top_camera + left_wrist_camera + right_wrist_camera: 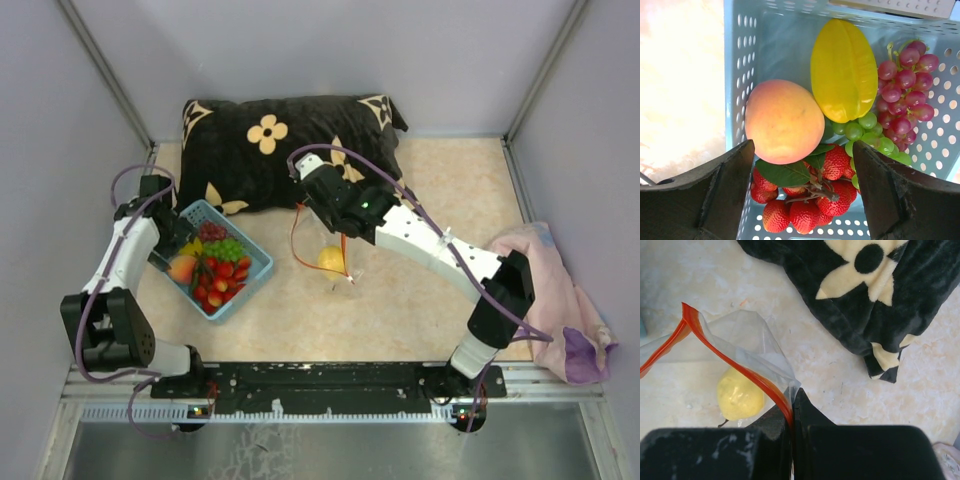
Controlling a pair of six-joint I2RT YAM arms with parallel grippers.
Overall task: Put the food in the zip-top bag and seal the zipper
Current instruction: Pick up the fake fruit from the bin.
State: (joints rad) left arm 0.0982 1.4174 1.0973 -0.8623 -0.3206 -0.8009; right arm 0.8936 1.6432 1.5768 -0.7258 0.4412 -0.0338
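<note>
The clear zip-top bag point(747, 335) lies on the table with its mouth open and a yellow pear point(740, 396) inside; the pear also shows in the top view point(331, 260). My right gripper point(792, 401) is shut on the red-orange zipper point(730, 360) partway along one side of the strip, and it shows in the top view point(344, 238). My left gripper point(802, 150) is open over the blue basket point(775, 45), its jaws on either side of the strawberries point(810, 200), just below the peach point(784, 121). A yellow starfruit point(844, 70), green grapes point(867, 132) and red grapes point(905, 85) lie beside them.
The basket point(258, 258) sits at the table's left, and my left gripper point(185, 240) is above it. A black flowered pillow point(280, 140) lies at the back, close behind the bag. A pink cloth point(555, 300) lies at the right edge. Walls enclose the table.
</note>
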